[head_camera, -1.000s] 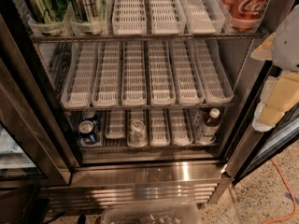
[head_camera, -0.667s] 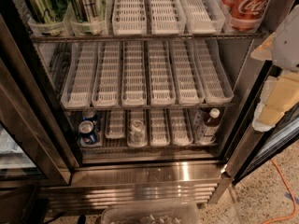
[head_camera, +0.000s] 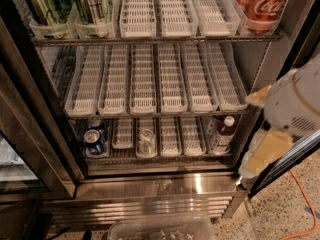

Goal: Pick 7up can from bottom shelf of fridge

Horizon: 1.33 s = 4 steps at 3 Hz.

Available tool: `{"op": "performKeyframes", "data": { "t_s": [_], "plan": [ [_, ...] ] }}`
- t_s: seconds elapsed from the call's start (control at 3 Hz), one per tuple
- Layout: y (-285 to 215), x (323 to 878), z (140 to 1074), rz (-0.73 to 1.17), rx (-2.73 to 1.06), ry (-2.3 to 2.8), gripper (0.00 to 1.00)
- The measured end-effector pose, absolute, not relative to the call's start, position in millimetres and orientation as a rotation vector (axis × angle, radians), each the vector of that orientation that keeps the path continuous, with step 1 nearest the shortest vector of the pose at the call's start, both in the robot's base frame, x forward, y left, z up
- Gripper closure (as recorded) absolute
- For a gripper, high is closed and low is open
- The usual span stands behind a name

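The 7up can [head_camera: 146, 142] stands upright in a white lane tray [head_camera: 145, 129] near the middle of the bottom shelf [head_camera: 172, 157] of the fridge [head_camera: 252, 69], close to the front edge. Its shiny top faces the camera. Blue cans [head_camera: 93, 138] sit well apart to its left and a white-capped brown bottle [head_camera: 223, 134] well apart to its right. The lanes just beside the can look bare.

I judge the can to be light if empty and moderately heavy if full. Its thin wall is rigid enough for a firm squeeze but would dent under a hard one. A chilled can may be damp and slick. The best hold looks to be across the cylinder at mid-height, coming in from the front, since the tray walls flank its lower part.

The gripper [head_camera: 270, 139] hangs at the right edge, outside the fridge and nearer the camera, well apart from the can and higher than the bottom shelf. Only pale, blurred shapes of it show, and part is cut off by the frame. It is spread open.

The middle rack [head_camera: 150, 115] overhangs the bottom shelf, hiding its far part but not the can. No label can be read. The headroom above the can is hard to judge.
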<state>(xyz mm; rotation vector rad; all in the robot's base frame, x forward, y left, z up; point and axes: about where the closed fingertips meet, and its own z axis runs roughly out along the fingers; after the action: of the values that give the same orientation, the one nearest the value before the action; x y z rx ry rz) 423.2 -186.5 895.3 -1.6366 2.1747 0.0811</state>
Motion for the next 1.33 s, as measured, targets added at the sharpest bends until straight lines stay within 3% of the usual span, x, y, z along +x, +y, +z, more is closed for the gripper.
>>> {"op": "performKeyframes", "data": {
  "t_s": [0.33,1.33],
  "plan": [
    [-157.2,425.4,832.5,0.214,-1.586,2.135,0.00],
    [-138.9,434.8,808.9,0.198,-1.516,2.081,0.00]
  ]
}}
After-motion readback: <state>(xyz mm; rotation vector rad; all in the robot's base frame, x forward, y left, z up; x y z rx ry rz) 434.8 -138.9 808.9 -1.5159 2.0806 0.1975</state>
